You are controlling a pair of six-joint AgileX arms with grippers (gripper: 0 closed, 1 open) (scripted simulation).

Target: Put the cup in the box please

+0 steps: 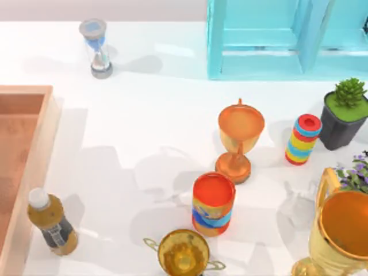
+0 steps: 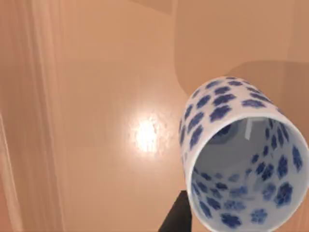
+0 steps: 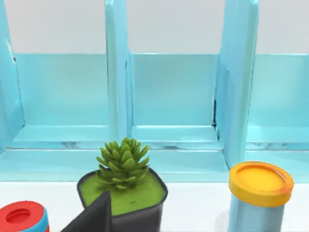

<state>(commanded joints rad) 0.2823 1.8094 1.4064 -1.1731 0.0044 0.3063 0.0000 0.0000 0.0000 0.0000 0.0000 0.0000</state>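
Now my left tool carries the small white blue-flowered porcelain cup, tilted, over the reddish-brown floor of the shallow wooden box at the table's left edge; next I'd lower and let go.

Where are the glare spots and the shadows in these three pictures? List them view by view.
Left wrist view: a bright glare spot on the box floor beside the cup, whose inside is shaded. Top view: soft grey shadows spread leftward on the table from the hourglass and the red-orange cup. Right wrist view: even light on the turquoise shelf, no glare; the succulent pot sits in front.
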